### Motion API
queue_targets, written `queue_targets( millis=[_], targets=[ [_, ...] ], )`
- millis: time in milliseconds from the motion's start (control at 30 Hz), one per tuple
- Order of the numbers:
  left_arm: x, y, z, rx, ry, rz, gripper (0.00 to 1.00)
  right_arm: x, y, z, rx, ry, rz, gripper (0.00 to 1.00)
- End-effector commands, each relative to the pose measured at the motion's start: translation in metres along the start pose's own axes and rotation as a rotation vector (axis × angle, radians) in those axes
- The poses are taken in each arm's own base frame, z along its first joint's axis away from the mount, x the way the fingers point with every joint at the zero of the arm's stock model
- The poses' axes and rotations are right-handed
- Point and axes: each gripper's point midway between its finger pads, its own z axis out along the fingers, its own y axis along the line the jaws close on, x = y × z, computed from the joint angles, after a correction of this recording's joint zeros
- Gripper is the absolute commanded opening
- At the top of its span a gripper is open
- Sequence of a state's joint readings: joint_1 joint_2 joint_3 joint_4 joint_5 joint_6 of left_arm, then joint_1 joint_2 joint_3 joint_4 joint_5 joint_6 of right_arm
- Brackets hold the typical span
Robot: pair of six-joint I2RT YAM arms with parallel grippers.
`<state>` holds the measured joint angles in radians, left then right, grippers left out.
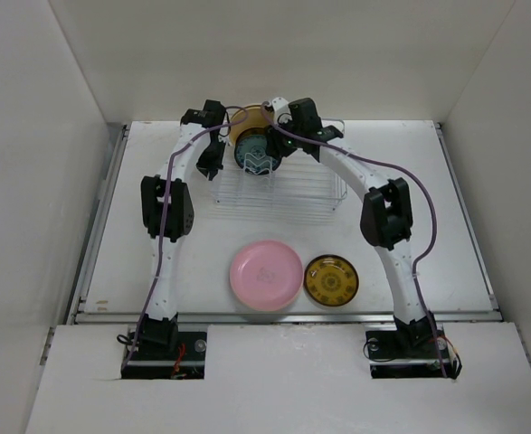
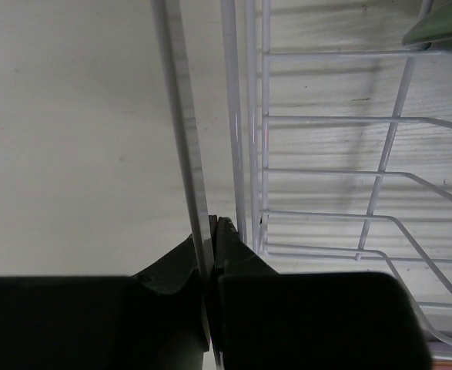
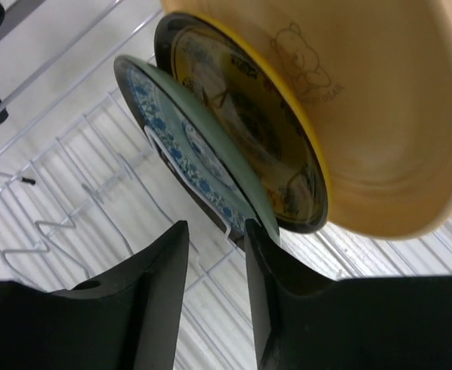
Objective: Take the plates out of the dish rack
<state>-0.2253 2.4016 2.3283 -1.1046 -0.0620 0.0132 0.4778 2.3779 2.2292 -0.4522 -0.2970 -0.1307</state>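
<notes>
Left gripper (image 2: 212,235) is pinched on a rim wire of the rack (image 1: 279,194), probably to steady it. Right gripper (image 3: 216,258) has its jaws apart, straddling the rim of the blue plate (image 3: 181,146), which stands at the rack's far-left end. The plate looks stiff, glossy, slippery and breakable, so it should be gripped squarely on the rim.

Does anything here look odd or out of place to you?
Only one thing: the left jaws are clamped shut on a thin wire of the dish rack, not on a plate, perhaps to steady it. The plates in it lean together at one end. Nothing looks spilled or broken.
</notes>
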Motion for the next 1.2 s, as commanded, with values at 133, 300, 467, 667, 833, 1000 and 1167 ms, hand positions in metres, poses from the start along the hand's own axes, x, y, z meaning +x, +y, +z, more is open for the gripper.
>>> queue_targets(
  millis=[133,300,467,667,833,1000,1167],
  targets=[
    [0.024,0.006,-0.022,0.01,0.069,0.025,0.0,-0.035,0.002,0.007,0.011,-0.115,-0.025,0.1],
    [0.025,0.002,-0.026,0.03,0.07,-0.005,0.0,-0.045,0.013,-0.007,-0.007,-0.122,-0.032,0.15],
    [0.025,0.001,-0.026,0.03,0.07,-0.016,0.0,-0.062,0.019,-0.042,0.007,-0.155,-0.053,0.52],
    [0.027,0.001,-0.023,0.029,0.079,-0.024,0.0,-0.061,0.011,-0.035,0.044,-0.151,-0.05,0.57],
    [0.031,0.001,-0.021,0.028,0.098,-0.023,0.0,-0.061,-0.001,-0.028,0.103,-0.148,-0.018,0.59],
    [0.032,0.0,-0.018,0.027,0.107,-0.022,0.0,-0.047,-0.012,-0.009,0.143,-0.128,0.0,0.6],
    [0.036,0.0,-0.014,0.026,0.125,-0.03,0.0,-0.034,-0.01,0.016,0.097,-0.118,0.011,0.53]
  ],
)
